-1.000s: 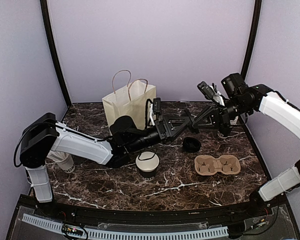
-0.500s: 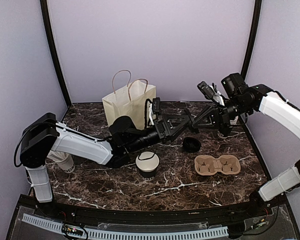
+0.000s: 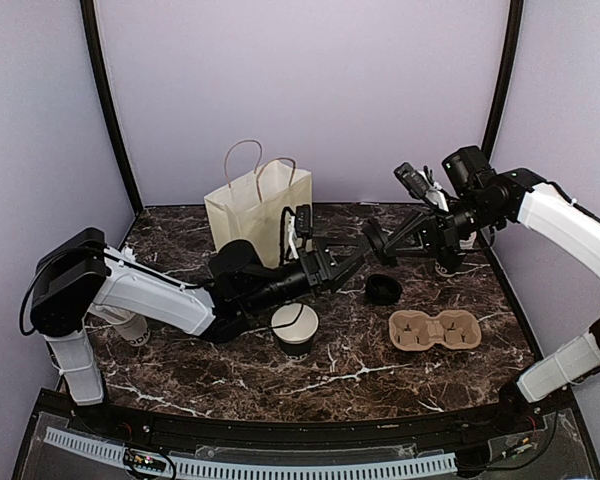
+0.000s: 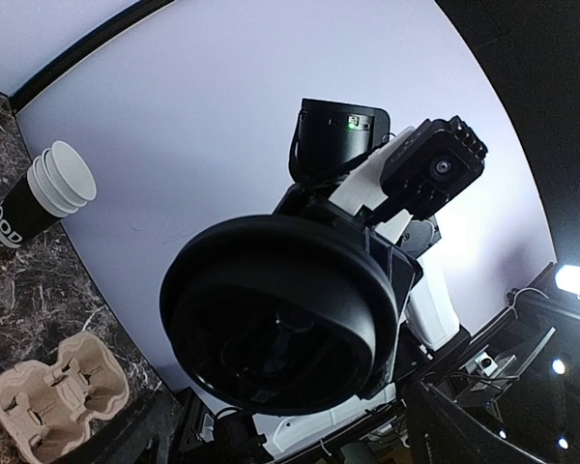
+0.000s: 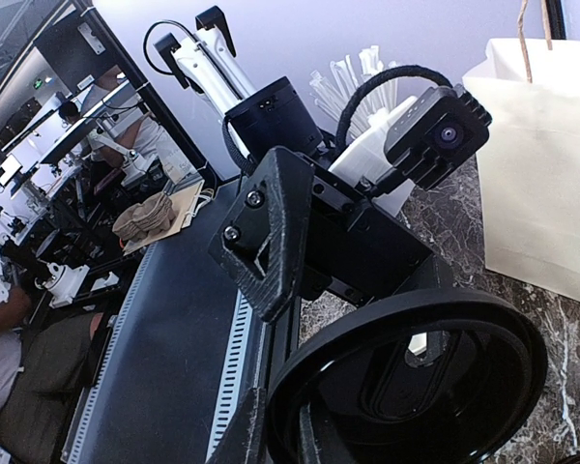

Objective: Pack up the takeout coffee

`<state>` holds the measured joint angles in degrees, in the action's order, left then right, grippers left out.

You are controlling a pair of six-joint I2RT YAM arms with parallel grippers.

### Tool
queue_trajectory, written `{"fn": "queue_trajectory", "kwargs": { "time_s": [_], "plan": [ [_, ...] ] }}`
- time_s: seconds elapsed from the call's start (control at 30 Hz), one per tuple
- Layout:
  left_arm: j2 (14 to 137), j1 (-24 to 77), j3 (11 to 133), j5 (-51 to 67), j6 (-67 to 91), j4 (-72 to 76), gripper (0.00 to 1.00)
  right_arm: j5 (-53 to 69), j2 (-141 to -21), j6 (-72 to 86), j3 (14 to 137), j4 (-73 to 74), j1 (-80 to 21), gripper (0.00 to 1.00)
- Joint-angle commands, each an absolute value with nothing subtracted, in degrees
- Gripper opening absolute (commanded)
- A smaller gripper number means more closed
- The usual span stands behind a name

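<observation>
**A:** Well, nearest first: the tan moulded-pulp two-hole tray (image 3: 434, 330) lay unfilled on the dark marbled bench (image 3: 360, 375). The open paper cup (image 3: 295, 328), white-rimmed and dark-sided, stood apart from it, just in front of the left arm (image 3: 170, 295). What worried you?

**B:** That arm hung well above the cup's height; a deep dip would likely have tipped it.

**A:** And further back?

**B:** The right tool (image 3: 388, 238) pinched a round black plastic lid (image 4: 280, 319) by its edge, in the air above the bench. The left tool (image 3: 355, 255) faced it, just beside, jaws spread wide. I couldn't tell whether they reached round the rim.

**A:** A handover risk, then.

**B:** I judged so. Had the right tool let go before the left one closed, the lid would have dropped, perhaps onto the second black lid (image 3: 382, 290) lying below, and rolled.

**A:** Farthest?

**B:** The cream handled paper bag (image 3: 258, 205) stood near the back wall, close behind the left arm; a swing might have toppled it.
</observation>
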<state>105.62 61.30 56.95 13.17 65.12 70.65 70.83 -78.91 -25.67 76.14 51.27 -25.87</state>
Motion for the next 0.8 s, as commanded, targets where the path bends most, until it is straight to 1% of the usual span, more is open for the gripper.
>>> {"fn": "queue_trajectory", "kwargs": {
  "time_s": [0.0, 0.23, 0.67, 0.77],
  "plan": [
    [104.8, 61.4, 59.4, 13.5, 65.3, 71.0, 0.88, 71.6, -79.2, -26.0, 78.0, 51.4, -26.3, 0.13],
    [105.8, 61.4, 61.8, 13.5, 65.3, 70.1, 0.92, 72.2, -79.7, -26.1, 79.2, 52.1, -26.3, 0.13],
    [106.1, 61.4, 62.8, 14.2, 66.1, 69.5, 0.92, 72.4, -80.2, -26.6, 80.2, 52.6, -26.2, 0.12],
    [104.6, 61.4, 62.3, 13.9, 65.8, 65.4, 0.92, 72.2, -80.0, -26.7, 80.2, 52.8, -26.3, 0.12]
  ]
}}
